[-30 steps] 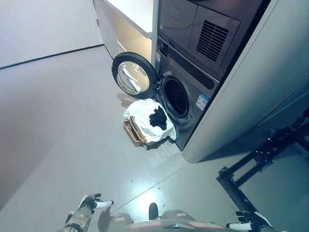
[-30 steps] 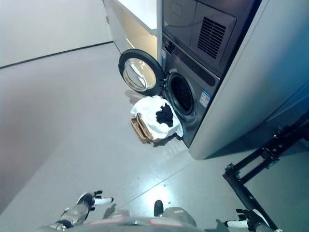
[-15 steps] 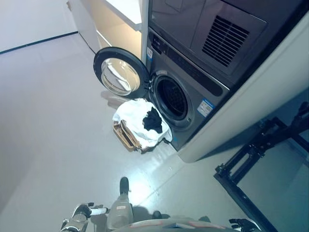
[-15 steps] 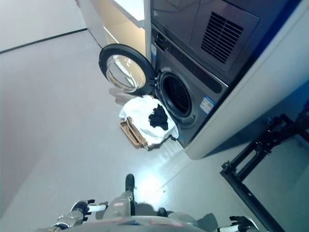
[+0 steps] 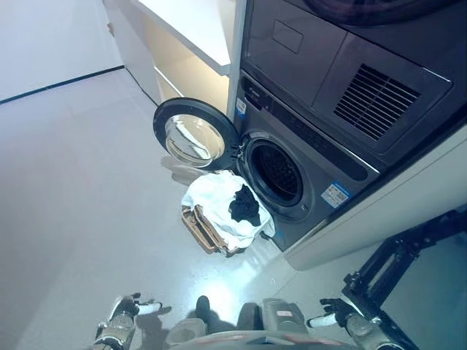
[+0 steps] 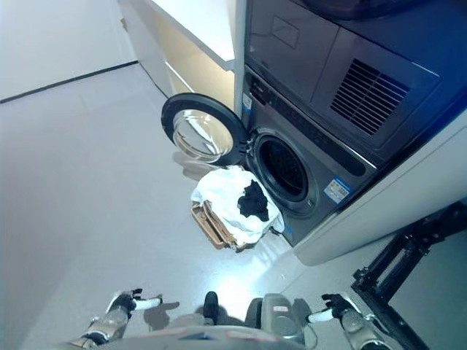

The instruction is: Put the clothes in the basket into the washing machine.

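Note:
A woven basket [image 5: 202,232] stands on the floor right in front of the washing machine [image 5: 292,157]. White cloth [image 5: 213,200] is heaped over it, with a black garment [image 5: 244,205] on top. The machine's round door [image 5: 191,135] is swung open to the left and the dark drum opening [image 5: 277,172] shows. My left hand [image 5: 130,307] hangs at the lower left edge, fingers relaxed and holding nothing. My right hand [image 5: 334,315] hangs at the lower right, also open and holding nothing. Both hands are well short of the basket.
A white counter with a lit cabinet [image 5: 182,33] runs back to the left of the machine. A black metal stand [image 5: 398,255] lies on the floor to the right. Grey floor [image 5: 73,182] stretches to the left of the basket.
The whole picture has shifted, so the camera has moved. The basket and machine now sit slightly further right and lower. My right hand shows more fully at the lower right.

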### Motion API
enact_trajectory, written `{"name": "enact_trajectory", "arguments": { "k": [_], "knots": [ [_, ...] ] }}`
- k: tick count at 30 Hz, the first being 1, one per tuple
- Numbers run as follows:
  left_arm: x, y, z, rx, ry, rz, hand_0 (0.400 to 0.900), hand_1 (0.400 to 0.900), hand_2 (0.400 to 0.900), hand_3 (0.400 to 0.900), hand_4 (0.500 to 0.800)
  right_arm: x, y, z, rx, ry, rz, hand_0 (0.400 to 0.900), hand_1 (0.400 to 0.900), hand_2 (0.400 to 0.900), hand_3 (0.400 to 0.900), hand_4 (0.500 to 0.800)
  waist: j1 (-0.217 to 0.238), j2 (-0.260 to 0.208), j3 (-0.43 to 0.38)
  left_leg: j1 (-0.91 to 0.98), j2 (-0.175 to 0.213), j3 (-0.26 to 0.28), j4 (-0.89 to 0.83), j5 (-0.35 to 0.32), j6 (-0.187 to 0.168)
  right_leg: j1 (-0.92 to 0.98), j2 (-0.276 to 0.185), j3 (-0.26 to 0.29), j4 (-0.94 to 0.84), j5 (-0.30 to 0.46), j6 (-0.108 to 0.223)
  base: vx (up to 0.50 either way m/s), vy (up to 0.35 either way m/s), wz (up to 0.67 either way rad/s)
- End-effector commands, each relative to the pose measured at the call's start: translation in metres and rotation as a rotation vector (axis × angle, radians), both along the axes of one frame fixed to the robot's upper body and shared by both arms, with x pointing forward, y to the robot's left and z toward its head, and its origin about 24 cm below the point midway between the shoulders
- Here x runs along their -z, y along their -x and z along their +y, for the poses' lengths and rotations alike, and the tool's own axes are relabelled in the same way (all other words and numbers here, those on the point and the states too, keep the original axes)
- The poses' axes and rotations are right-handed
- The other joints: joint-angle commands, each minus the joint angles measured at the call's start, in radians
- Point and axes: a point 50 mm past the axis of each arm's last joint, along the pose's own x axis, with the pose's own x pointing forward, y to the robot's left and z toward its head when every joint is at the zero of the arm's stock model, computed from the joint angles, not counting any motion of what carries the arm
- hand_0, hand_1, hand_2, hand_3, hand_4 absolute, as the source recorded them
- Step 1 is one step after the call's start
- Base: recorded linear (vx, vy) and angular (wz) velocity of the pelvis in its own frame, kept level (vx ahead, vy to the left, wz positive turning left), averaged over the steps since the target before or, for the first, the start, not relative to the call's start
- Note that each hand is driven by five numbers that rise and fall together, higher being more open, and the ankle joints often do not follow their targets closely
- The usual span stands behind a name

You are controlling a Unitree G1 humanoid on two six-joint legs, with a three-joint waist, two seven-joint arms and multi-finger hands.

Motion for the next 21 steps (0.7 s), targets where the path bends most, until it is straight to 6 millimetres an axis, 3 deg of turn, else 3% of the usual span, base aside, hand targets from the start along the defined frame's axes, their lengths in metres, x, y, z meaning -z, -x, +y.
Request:
{"name": "enact_trajectory", "arguments": {
  "k": [1,4,6,11,14,16,17,19,20,21],
  "knots": [
    [-0.001,0.005,0.007,0.037,-0.039,0.009,0.9,0.9,0.9,0.9,0.8,-0.009,-0.023,-0.003,0.004,0.027,-0.128,0.9,0.9,0.9,0.9,0.8,0.011,-0.04,-0.041,0.063,-0.065,0.008,-0.063,-0.026,-0.038,-0.083,-0.023,-0.062,-0.328,0.25,0.008,0.43,-0.143,0.53],
    [0.0,0.003,0.005,0.064,-0.035,0.017,0.9,0.9,0.9,0.9,0.8,-0.012,-0.037,-0.001,0.035,0.04,-0.132,0.9,0.9,0.9,0.9,0.8,0.019,-0.048,-0.057,0.118,-0.069,-0.034,-0.063,-0.078,-0.053,-0.049,-0.022,-0.146,-0.529,0.273,0.02,0.39,-0.117,0.63],
    [0.002,0.006,0.0,0.069,-0.022,0.023,0.9,0.9,0.9,0.9,0.8,-0.01,-0.034,0.002,0.038,0.032,-0.127,0.9,0.9,0.9,0.9,0.8,0.032,-0.049,-0.076,0.132,-0.07,-0.056,-0.063,-0.094,-0.06,0.017,-0.002,-0.124,-0.565,0.25,0.006,0.34,-0.129,0.47],
    [0.006,0.016,-0.006,0.057,-0.001,0.043,0.9,0.9,0.9,0.9,0.8,-0.012,-0.04,0.006,0.016,0.003,-0.155,0.9,0.9,0.9,0.9,0.8,0.056,-0.034,-0.107,0.143,-0.049,-0.065,0.032,-0.142,-0.082,0.068,0.012,-0.138,-0.505,0.165,-0.035,0.32,-0.168,0.25],
    [0.007,0.016,-0.009,0.061,0.012,0.043,0.9,0.9,0.9,0.9,0.8,-0.016,-0.048,0.01,0.017,-0.026,-0.183,0.9,0.9,0.9,0.9,0.8,0.074,-0.044,-0.101,0.072,-0.044,-0.043,0.245,-0.099,-0.133,0.129,0.016,-0.146,-0.514,0.131,-0.051,0.18,-0.187,0.26],
    [0.006,0.013,-0.009,0.057,0.014,0.029,0.9,0.9,0.9,0.9,0.8,-0.018,-0.054,0.012,0.015,-0.033,-0.204,0.9,0.9,0.9,0.9,0.8,0.09,-0.055,-0.085,0.006,-0.044,-0.034,0.358,-0.068,-0.146,0.143,0.012,-0.142,-0.518,0.127,-0.055,0.06,-0.173,-0.03],
    [0.004,0.008,-0.011,0.051,0.018,0.001,0.9,0.9,0.9,0.9,0.8,-0.027,-0.071,0.015,0.011,-0.046,-0.262,0.9,0.9,0.9,0.9,0.8,0.13,-0.065,-0.05,-0.083,-0.084,-0.039,0.484,-0.04,-0.147,0.164,0.006,-0.13,-0.523,0.121,-0.064,0.08,-0.172,-0.12],
    [0.005,0.009,-0.011,0.046,0.018,0.002,0.9,0.9,0.9,0.9,0.8,-0.029,-0.077,0.016,0.01,-0.049,-0.277,0.9,0.9,0.9,0.9,0.8,0.141,-0.071,-0.046,-0.138,-0.072,-0.013,0.503,-0.047,-0.138,0.172,0.002,-0.134,-0.528,0.116,-0.064,0.13,-0.128,-0.07],
    [0.006,0.016,-0.009,0.04,0.017,0.028,0.9,0.9,0.9,0.9,0.8,-0.034,-0.085,0.016,0.011,-0.046,-0.304,0.9,0.9,0.9,0.9,0.8,0.16,-0.077,-0.047,-0.193,-0.027,0.014,0.398,-0.057,-0.122,0.194,0.005,-0.134,-0.543,0.098,-0.062,0.14,-0.037,-0.08],
    [0.006,0.016,-0.009,0.04,0.017,0.028,0.9,0.9,0.9,0.9,0.8,-0.034,-0.085,0.016,0.012,-0.046,-0.303,0.9,0.9,0.9,0.9,0.8,0.164,-0.077,-0.044,-0.186,-0.026,0.017,0.397,-0.059,-0.122,0.198,0.005,-0.13,-0.542,0.096,-0.062,0.24,-0.034,-0.11]
  ]
}}
